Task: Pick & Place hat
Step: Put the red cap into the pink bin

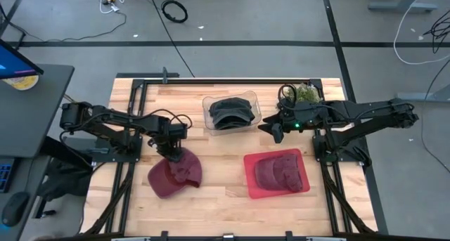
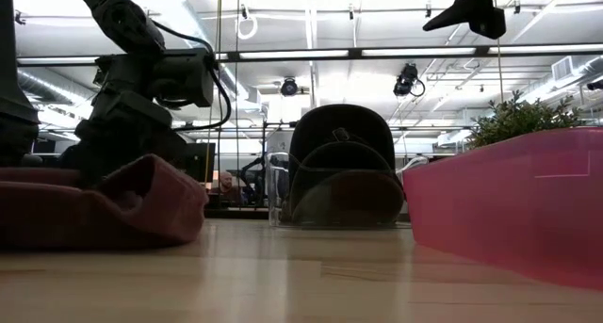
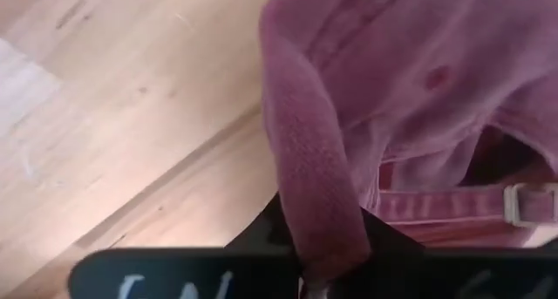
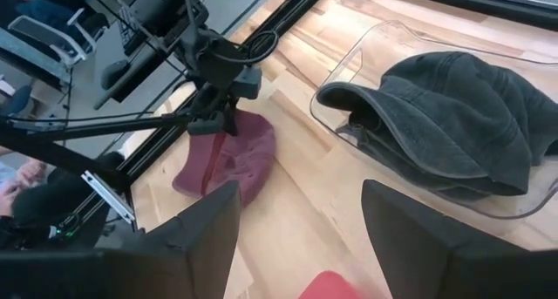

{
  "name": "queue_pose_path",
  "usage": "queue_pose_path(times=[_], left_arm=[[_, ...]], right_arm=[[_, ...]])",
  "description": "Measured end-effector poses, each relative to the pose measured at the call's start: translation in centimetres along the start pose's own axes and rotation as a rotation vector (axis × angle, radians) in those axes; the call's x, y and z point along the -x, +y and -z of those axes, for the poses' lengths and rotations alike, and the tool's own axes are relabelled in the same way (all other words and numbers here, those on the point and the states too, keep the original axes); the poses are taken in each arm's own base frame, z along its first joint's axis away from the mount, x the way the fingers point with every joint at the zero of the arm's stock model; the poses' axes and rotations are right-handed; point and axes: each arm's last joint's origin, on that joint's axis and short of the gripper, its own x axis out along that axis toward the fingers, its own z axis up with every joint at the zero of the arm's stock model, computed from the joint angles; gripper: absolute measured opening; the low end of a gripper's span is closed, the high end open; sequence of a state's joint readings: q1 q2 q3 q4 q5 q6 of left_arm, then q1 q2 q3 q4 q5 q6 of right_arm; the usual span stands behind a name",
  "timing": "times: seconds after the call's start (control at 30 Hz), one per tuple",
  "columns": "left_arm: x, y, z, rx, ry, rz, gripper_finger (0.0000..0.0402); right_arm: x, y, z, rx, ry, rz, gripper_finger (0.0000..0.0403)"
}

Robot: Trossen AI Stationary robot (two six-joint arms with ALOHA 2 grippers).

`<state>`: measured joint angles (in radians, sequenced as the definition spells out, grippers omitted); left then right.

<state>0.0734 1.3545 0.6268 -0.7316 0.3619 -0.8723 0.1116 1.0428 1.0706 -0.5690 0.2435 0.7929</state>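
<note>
Two dark, jointed robot arms

The left arm [image 1: 112, 121] and right arm [image 1: 358, 113] are matte black, built of slim links and blocky joints, with thin black cables looping along them. A small green light glows on the right arm's wrist. Each right gripper [image 4: 296, 225] finger is a flat, dark, angular plate. White lettering marks the left gripper [image 3: 305, 264].

wooden table [image 1: 225, 181], maroon hat [image 1: 176, 176], two bins [image 1: 276, 172]
</note>
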Motion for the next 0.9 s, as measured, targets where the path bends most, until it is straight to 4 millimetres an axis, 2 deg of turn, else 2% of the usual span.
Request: queue_pose_path(times=[0.1,0.17,0.33,0.5,0.67,0.8,0.9], left_arm=[[0.8,-0.4,0.2,-0.025,0.028,-0.006,0.0015],[2.2,-1.1,0.3,-0.06,0.05,-0.011,0.0013],[8.5,-3.5,1.0,-0.18,-0.054,-0.043,0.0013],[16.7,-5.7,2.2,-0.31,-0.342,-0.059,0.0013],[24.4,-6.7,3.8,-0.344,-0.746,-0.082,0.0013],[28.9,-7.0,5.1,-0.357,-1.048,-0.149,0.0013],[30.9,-7.3,5.8,-0.43,-1.191,-0.221,0.0013]], right_arm=[[0.0,0.0,0.0,-0.005,0.001,-0.001,0.0242],[0.0,0.0,0.0,-0.015,0.007,-0.008,0.0242],[0.0,0.1,0.0,-0.019,0.008,-0.016,0.0242],[0.0,0.1,-0.1,-0.021,0.003,-0.021,0.0242],[0.0,0.0,-0.3,-0.028,-0.006,-0.017,0.0242],[-0.1,-0.1,-0.9,-0.07,-0.045,-0.03,0.0242],[-0.2,0.0,-1.6,-0.103,-0.096,-0.07,0.0242]])
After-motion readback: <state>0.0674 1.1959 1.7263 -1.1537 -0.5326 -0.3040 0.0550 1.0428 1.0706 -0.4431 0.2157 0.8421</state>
